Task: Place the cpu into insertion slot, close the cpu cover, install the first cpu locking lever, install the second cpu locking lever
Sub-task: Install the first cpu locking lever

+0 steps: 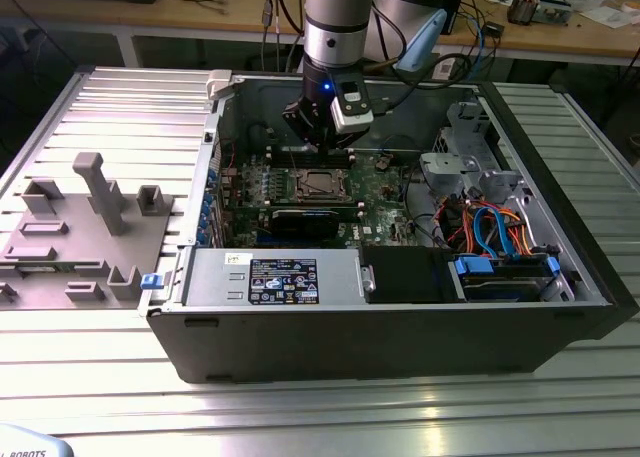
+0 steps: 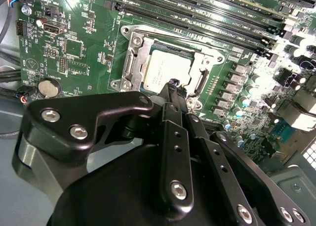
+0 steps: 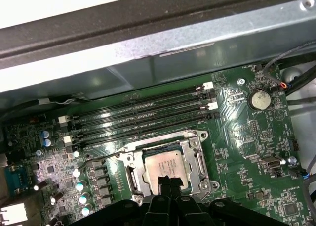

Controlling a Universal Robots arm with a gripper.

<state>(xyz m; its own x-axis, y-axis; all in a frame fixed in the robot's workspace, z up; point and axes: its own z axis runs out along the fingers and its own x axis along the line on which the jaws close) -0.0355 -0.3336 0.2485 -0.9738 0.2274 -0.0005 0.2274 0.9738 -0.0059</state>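
Your gripper (image 2: 173,85) hangs low over the socket, its two black fingers drawn together to a narrow tip with nothing between them. In both wrist views that tip (image 3: 168,180) sits just above the near edge of the cpu (image 3: 165,165).

The cpu (image 2: 163,70) lies flat in the socket with its dull silver top facing up. The cover (image 2: 132,58) lies down around it, its silvery frame bordering the chip on all sides. You cannot tell from these views whether the levers are latched.

Past the socket, the row of long dark memory slots (image 3: 143,114) runs across the green board (image 3: 247,152). A round coin battery (image 3: 259,99) sits near one corner of the board.

In the exterior view you see the arm reaching straight down into the open computer case (image 1: 400,327), the gripper (image 1: 325,142) just above the cpu (image 1: 318,184). The case lies on a ribbed metal table (image 1: 300,407). A grey tool rack (image 1: 90,227) stands beside the case on the exterior view's left.
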